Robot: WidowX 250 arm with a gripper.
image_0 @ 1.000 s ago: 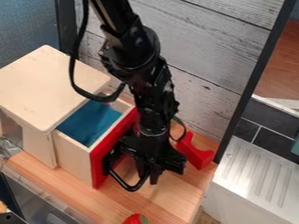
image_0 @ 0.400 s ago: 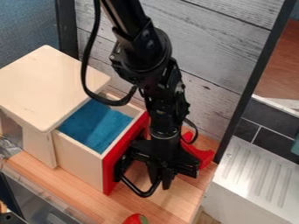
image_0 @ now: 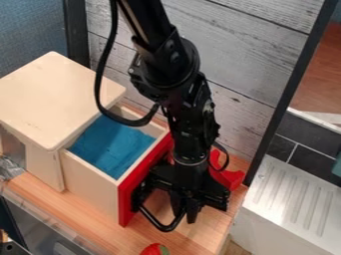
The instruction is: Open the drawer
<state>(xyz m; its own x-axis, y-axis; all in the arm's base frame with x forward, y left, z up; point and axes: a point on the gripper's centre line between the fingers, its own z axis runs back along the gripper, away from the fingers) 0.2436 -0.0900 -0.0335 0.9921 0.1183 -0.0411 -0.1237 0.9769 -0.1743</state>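
Observation:
The black gripper [image_0: 184, 211] hangs at the front of the drawer, its fingers pointing down at the black handle [image_0: 158, 224]. The drawer [image_0: 94, 184] stands pulled well out of the light wooden cabinet [image_0: 53, 102] toward the right. Its front panel [image_0: 126, 201] is red, and blue lining [image_0: 114, 144] shows inside. The gripper's body covers the upper part of the red panel and part of the handle. How far apart the two tips stand is hard to make out.
A red object [image_0: 226, 174] lies behind the gripper by the plank wall [image_0: 233, 60]. Near the counter's front edge is a red, strawberry-like item [image_0: 154, 249]. A ridged metal drainboard [image_0: 299, 199] stands at the right, beyond a dark post.
The gripper has moved right and slightly down, and the drawer has slid further out with it. More of the blue lining shows; the last part of this motion is small.

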